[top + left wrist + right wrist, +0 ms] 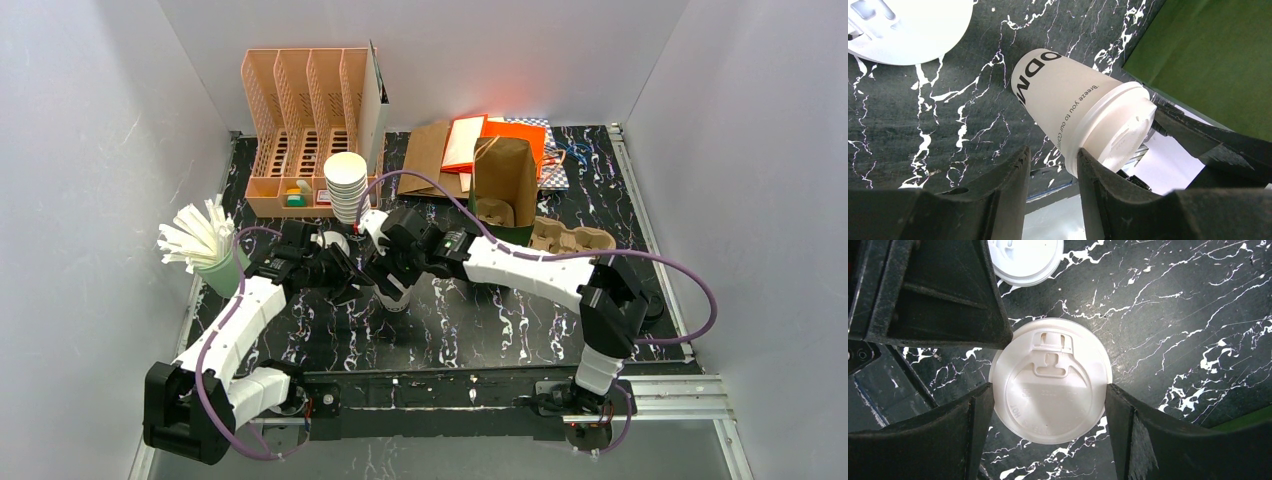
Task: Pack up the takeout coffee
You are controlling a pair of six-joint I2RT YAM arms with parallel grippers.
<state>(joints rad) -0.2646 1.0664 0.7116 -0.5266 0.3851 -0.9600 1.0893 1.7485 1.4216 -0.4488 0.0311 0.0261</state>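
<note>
The takeout coffee (1068, 100) is a white paper cup with black lettering and a white lid (1050, 382) seated on its rim. It stands on the black marbled table (480, 320) near the middle (398, 298). My right gripper (1048, 390) comes down from above, one finger against each side of the lid. My left gripper (1052, 152) sits high on the cup's left (350, 272). Its jaws are partly apart with nothing between them. The outer side of one left finger (1093, 170) touches the lid's rim.
A loose white lid (333, 240) lies just behind the left gripper. Behind it stand a stack of white cups (346, 185) and a peach organiser (305, 120). A green cup of straws (200, 240) is far left. A brown paper bag (503, 185) and a pulp carrier (570, 237) stand right of centre.
</note>
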